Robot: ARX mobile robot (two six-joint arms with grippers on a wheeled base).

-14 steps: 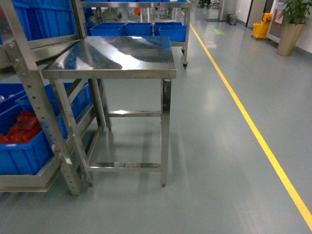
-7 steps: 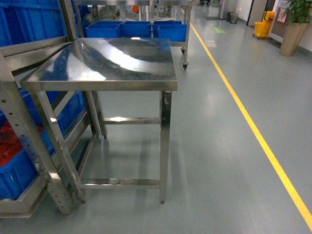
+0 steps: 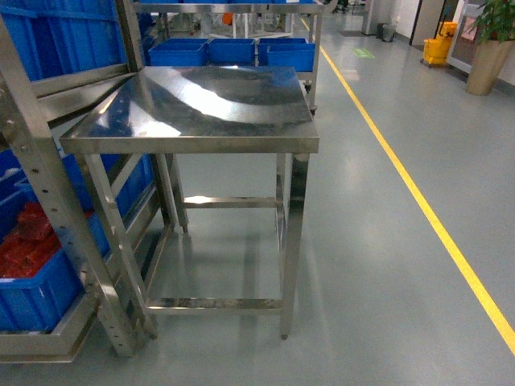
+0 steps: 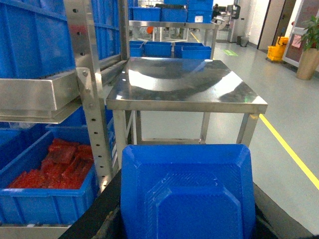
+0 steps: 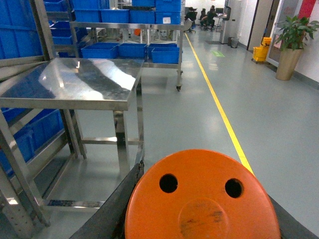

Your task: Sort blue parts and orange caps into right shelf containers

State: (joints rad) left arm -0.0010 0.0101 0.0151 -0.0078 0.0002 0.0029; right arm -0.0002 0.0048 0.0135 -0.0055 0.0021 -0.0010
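A bright-blue part [image 4: 187, 191] fills the bottom of the left wrist view, and my left gripper [image 4: 188, 221] is shut on it, its black fingers [image 4: 107, 211] pressed against the part's sides. In the right wrist view my right gripper [image 5: 199, 226] is shut on an orange cap [image 5: 202, 199], whose round end with two holes faces the camera. A steel shelf [image 3: 48, 185] stands at the left with blue containers [image 3: 40, 297]; the low one holds red pieces. Neither gripper appears in the head view.
A stainless table [image 3: 201, 104] stands straight ahead, against the shelf post [image 4: 92, 99]. Behind it is another rack with blue crates [image 3: 233, 52]. A yellow floor line [image 3: 418, 201] runs along the right. A potted plant [image 3: 492, 48] and a yellow bucket [image 3: 437, 48] stand far right.
The head view has shifted: the table looks nearer than a second ago and has slid right since half a second ago. More of the left shelf post shows.
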